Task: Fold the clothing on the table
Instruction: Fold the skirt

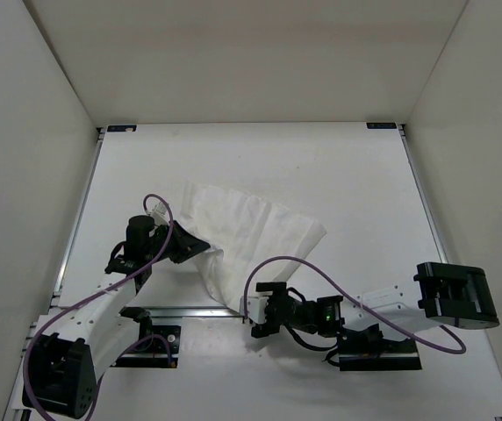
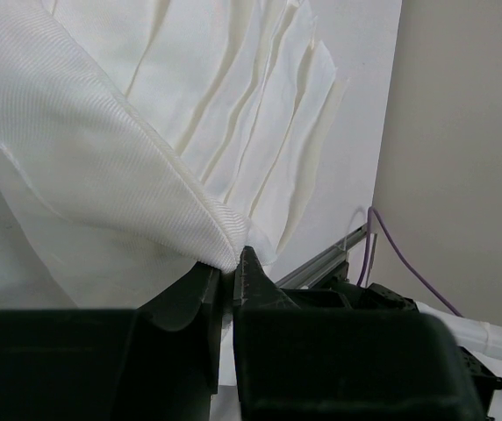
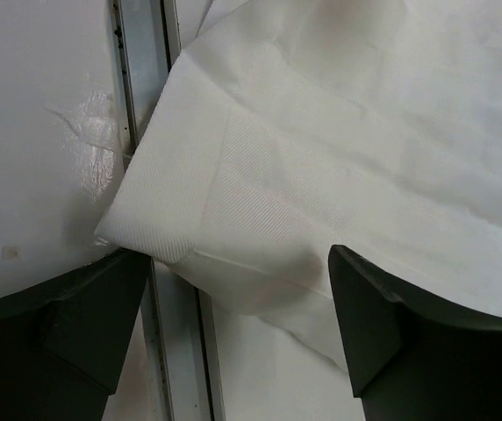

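Observation:
The clothing point(image 1: 255, 235) is a thin white pleated piece lying left of centre on the table point(image 1: 347, 171), one corner reaching the near edge. My left gripper point(image 1: 200, 250) is shut on its left hem. In the left wrist view the ribbed hem point(image 2: 128, 167) is pinched between the fingertips of that gripper point(image 2: 226, 267). My right gripper point(image 1: 247, 309) lies low at the near edge. In the right wrist view this gripper point(image 3: 236, 259) is open, its fingers on either side of the clothing's near corner point(image 3: 260, 202) without closing on it.
A metal rail point(image 3: 139, 79) runs along the table's near edge under the clothing's corner. White walls enclose the table on the left, right and back. Purple cables point(image 1: 273, 263) loop over both arms. Both arm bases point(image 1: 150, 344) sit in front of the rail.

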